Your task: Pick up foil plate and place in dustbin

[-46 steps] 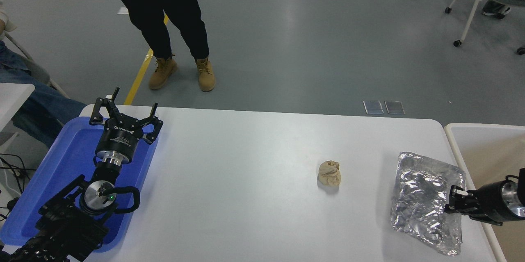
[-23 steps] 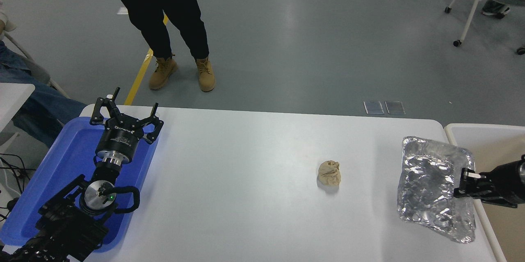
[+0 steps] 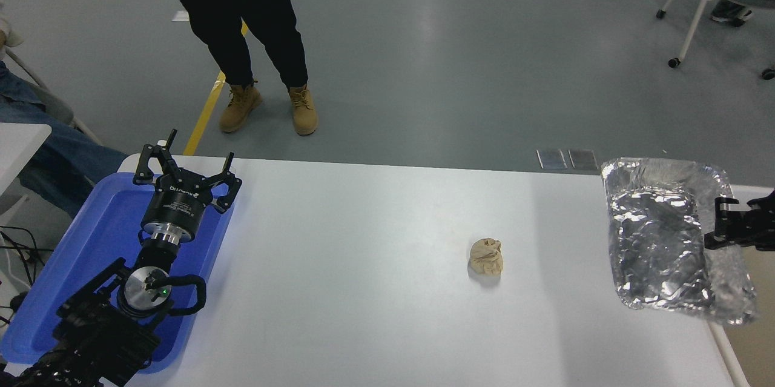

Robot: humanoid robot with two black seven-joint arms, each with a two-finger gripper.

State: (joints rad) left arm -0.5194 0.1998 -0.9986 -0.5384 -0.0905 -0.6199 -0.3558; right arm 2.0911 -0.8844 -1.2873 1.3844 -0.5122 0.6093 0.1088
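Note:
The foil plate (image 3: 660, 235), a shiny crinkled silver tray, hangs lifted above the table's right edge. My right gripper (image 3: 716, 223) reaches in from the right edge of the picture and is shut on the plate's right rim. Most of the dustbin (image 3: 729, 353) is hidden behind the plate; only a strip of its white rim and some tan inside show at the lower right. My left gripper (image 3: 184, 166) stays parked open over the blue tray at the lower left.
A small crumpled tan paper ball (image 3: 486, 256) lies on the white table (image 3: 363, 290), left of the plate. The blue tray (image 3: 91, 241) sits at the left edge. A person in dark trousers and tan boots (image 3: 266, 109) stands beyond the far side.
My right gripper has lifted the foil plate off the table and carried it up and to the right, over the dustbin side. The left arm has not moved.

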